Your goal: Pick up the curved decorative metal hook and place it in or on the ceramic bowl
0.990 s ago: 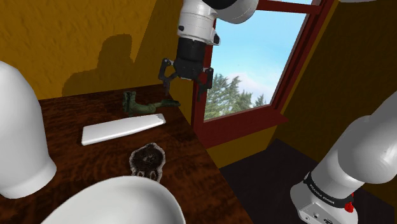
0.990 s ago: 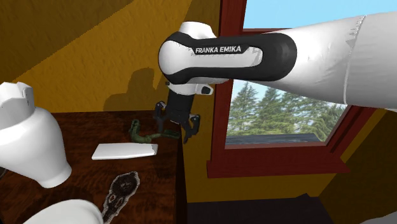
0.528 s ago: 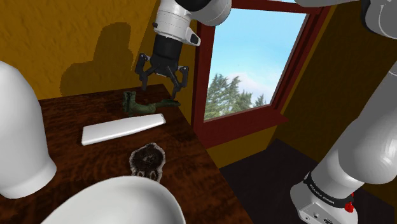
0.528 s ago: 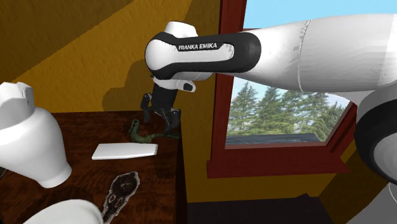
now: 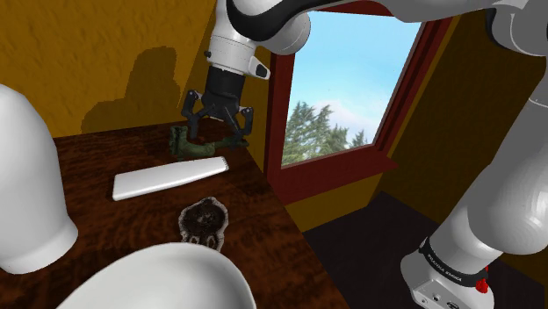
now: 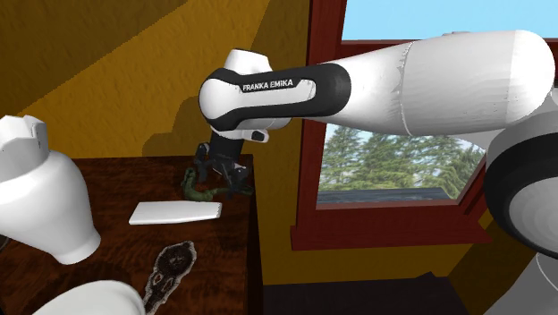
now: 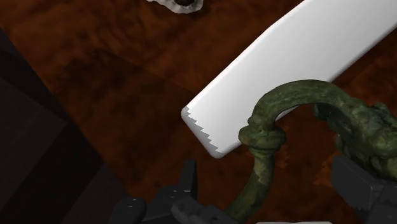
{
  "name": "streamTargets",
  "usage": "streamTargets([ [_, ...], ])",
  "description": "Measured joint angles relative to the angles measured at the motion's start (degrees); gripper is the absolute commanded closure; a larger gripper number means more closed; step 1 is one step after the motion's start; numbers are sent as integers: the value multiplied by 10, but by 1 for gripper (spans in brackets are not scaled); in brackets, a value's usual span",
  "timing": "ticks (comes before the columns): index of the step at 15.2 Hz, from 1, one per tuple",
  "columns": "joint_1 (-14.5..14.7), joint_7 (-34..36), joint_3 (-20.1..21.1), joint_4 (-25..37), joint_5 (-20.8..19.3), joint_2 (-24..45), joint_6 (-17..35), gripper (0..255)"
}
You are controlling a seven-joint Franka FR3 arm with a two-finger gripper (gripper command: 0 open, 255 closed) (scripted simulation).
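The curved hook is mottled green metal and lies at the far end of the dark wooden table, beside the wall. My black gripper hangs open just above it, fingers spread on either side. In the second exterior view the gripper hovers over the hook near the table's far corner. Through the wrist camera the hook arches between the open gripper, untouched by either finger. A white rounded bowl sits at the table's near end; it is the bowl cut off at the picture's bottom.
A flat white slab lies just in front of the hook. A dark ornate piece rests between slab and bowl. A tall white vase stands at the shoulder view's left. A red-framed window is past the table's right edge.
The gripper has travelled towards the shoulder view's left and come down, from beside the window frame to right over the hook. It stayed open. Nothing on the table moved.
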Motion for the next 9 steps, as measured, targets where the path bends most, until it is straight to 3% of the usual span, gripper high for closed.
streamTargets([
  [5,1,0,0,-1,0,1,2,0],
  [6,1,0,0,-1,0,1,2,255],
  [9,0,1,0,0,0,0,2,255],
])
